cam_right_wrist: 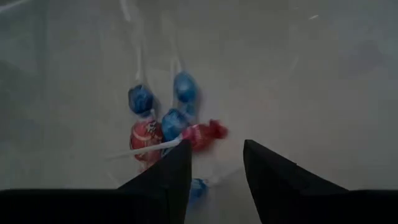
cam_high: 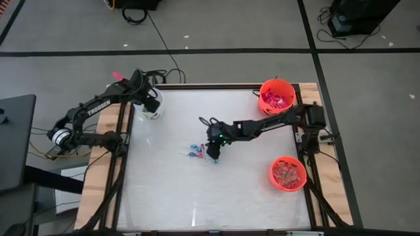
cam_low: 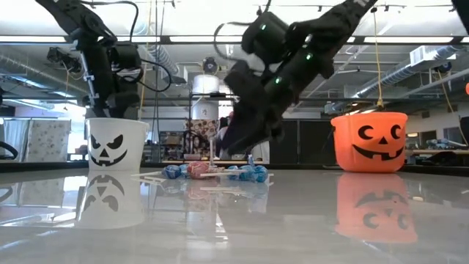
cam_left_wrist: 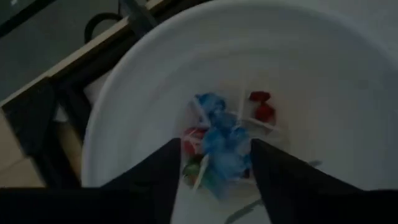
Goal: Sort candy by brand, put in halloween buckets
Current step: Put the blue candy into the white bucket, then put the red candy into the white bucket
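A small cluster of blue and red wrapped lollipops point(cam_high: 195, 152) point(cam_low: 212, 172) point(cam_right_wrist: 163, 126) lies on the white table, near its middle. My right gripper point(cam_high: 212, 154) point(cam_right_wrist: 214, 167) is open and hangs just above the table at the cluster's right edge, fingers pointing down. My left gripper point(cam_high: 149, 101) point(cam_left_wrist: 214, 177) is open and points down into the white bucket point(cam_high: 151, 110) point(cam_low: 116, 143) point(cam_left_wrist: 323, 81), which has a dark face. Several blue and red lollipops point(cam_left_wrist: 224, 134) lie on its bottom. Two orange buckets stand at the right.
The far orange bucket point(cam_high: 276, 97) holds pink and red sweets. The near orange bucket point(cam_high: 289, 174) holds orange-wrapped pieces. One orange pail shows a jack-o'-lantern face point(cam_low: 368, 141). The table's near half point(cam_high: 197, 196) is bare. Wooden frame rails run along the table's edges.
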Available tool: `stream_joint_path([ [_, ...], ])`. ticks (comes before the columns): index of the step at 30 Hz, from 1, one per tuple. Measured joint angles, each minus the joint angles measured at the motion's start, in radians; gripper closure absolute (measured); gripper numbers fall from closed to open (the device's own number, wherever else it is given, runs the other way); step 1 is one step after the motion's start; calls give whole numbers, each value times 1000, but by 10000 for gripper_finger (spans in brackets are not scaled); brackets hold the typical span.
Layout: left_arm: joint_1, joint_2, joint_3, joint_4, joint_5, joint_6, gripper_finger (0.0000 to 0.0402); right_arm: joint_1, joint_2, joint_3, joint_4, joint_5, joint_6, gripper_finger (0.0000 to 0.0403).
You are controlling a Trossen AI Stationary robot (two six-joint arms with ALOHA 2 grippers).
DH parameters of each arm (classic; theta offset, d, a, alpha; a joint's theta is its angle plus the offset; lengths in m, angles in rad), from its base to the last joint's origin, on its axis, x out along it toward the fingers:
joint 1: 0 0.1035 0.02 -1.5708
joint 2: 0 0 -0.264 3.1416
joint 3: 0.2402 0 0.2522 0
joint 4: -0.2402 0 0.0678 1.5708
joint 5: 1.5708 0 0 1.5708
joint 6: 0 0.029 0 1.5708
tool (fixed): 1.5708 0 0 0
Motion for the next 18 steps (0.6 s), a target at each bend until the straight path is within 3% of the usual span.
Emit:
stream_joint_path([
  [4, 0, -4, 49, -54, -1, -14, 155, 10, 68, 35, 24, -73, -77, 235],
  [8, -7, -21, 132, -133, 3, 11, 138, 43, 105, 66, 20, -101, -206, 225],
  [18, -84, -66, 245, -179, 24, -12, 149, 75, 125, 72, 34, 93, -357, 218],
])
